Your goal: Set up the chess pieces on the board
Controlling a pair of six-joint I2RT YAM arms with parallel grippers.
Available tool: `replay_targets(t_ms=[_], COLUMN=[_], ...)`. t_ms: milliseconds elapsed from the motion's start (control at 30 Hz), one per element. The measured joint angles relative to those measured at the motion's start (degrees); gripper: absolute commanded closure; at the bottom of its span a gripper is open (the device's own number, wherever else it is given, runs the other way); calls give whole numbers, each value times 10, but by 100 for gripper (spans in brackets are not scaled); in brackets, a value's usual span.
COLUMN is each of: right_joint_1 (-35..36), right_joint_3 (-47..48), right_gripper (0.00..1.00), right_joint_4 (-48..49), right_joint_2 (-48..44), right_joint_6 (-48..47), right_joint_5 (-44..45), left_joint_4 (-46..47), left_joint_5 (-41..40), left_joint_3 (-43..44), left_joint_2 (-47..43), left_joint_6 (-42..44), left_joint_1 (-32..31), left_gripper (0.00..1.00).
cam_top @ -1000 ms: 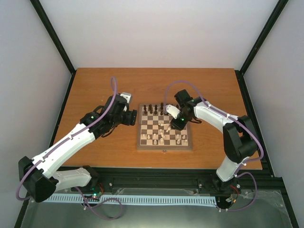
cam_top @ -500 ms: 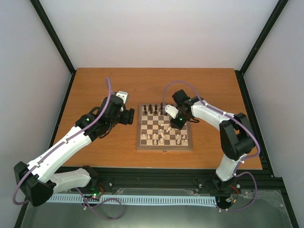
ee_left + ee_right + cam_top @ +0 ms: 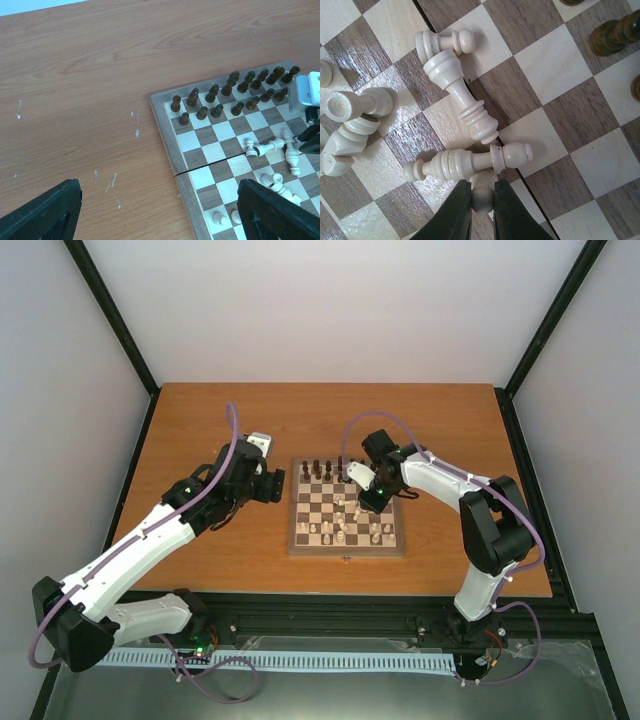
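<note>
- Our right hand (image 3: pixel 482 202) has just clenched on a small cream piece (image 3: pixel 482 192), mid-board (image 3: pixel 347 552) among the toppled cream pieces (image 3: pixel 455 162). We reckon a lift comes next.
- Left hand (image 3: pixel 272 485) hangs released beside the board's left edge.

Orange wooden table (image 3: pixel 200 420); white walls (image 3: pixel 330 310); black frame (image 3: pixel 112 315).

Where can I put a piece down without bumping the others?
The bare squares between the standing dark pieces and the fallen cream pieces, along the board's left edge. The table left of the board is bare wood too. The cream heap is crowded.
</note>
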Motion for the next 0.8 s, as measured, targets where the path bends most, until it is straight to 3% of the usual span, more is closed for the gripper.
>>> replay_targets(t_ms=[133, 367, 800], right_joint_1=[0, 0, -2], right_joint_3=[0, -1, -5], right_gripper=[82, 82, 91], right_joint_4=[0, 0, 3], right_joint_2=[0, 3, 2], right_joint_6=[1, 1, 2], right_joint_5=[0, 0, -7], left_joint_4=[0, 0, 0], left_joint_5=[3, 5, 21], left_joint_3=[0, 0, 0], left_joint_2=[0, 1, 2], left_joint_6=[0, 0, 4], left_joint_1=[0, 0, 0], left_gripper=[13, 13, 16])
